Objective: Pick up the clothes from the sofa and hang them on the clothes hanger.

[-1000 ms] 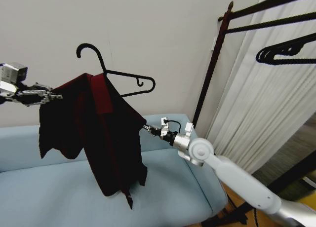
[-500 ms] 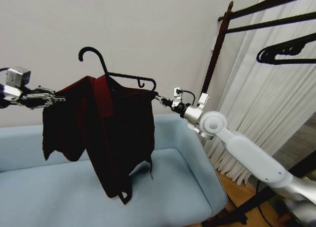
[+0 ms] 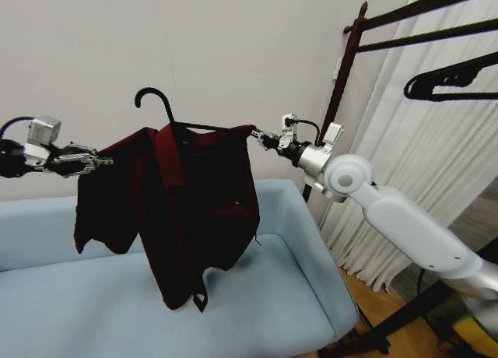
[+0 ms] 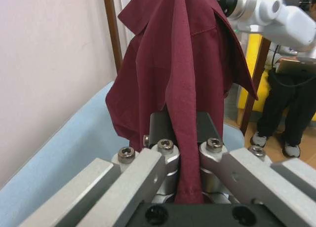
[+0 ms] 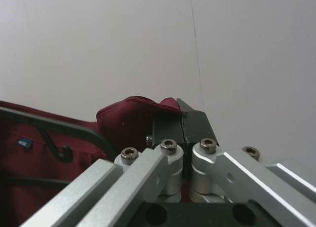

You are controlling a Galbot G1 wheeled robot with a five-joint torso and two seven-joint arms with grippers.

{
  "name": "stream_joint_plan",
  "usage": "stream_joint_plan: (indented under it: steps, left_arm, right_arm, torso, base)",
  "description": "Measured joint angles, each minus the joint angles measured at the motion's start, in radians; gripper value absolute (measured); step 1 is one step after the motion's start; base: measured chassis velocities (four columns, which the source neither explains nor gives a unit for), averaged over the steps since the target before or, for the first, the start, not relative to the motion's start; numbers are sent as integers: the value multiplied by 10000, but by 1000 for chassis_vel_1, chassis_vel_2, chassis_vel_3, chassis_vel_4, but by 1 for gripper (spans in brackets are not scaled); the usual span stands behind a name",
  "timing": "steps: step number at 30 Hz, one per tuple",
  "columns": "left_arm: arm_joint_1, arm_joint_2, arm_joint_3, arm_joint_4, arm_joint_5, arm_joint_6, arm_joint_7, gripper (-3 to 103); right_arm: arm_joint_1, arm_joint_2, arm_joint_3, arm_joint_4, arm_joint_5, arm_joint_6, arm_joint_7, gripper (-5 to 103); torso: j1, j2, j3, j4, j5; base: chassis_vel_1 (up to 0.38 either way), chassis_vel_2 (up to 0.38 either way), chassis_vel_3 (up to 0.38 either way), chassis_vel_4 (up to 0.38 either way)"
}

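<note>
Above the light blue fabric sofa, you hold the dark red shirt in mid-air, draped over a black plastic hanger. The left gripper pinches one fabric edge and the right gripper is clamped on the opposite shoulder. Pull unevenly and the hanger, seemingly carried by cloth alone, may tip out.
</note>
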Motion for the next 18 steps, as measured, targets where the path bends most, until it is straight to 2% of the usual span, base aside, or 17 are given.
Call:
stream_joint_plan:
  steps: [5, 8, 18]
  left_arm:
    - [83, -243, 72, -252, 143, 66, -422, 2]
    - [102, -300, 86, -311, 147, 98, -576, 2]
    - [181, -585, 218, -699, 342, 255, -1579, 2]
  right_arm:
    - [194, 15, -83, 76, -858, 319, 75, 0]
    - [247, 9, -94, 105, -1034, 346, 98, 0]
    - [676, -27, -302, 276, -1904, 140, 6, 0]
  torso:
    - [0, 0, 0, 1, -2]
    - [0, 0, 0, 1, -2]
    - [0, 0, 0, 0, -1]
  base:
    - [0, 0, 0, 0]
    - [0, 0, 0, 0]
    - [0, 0, 0, 0]
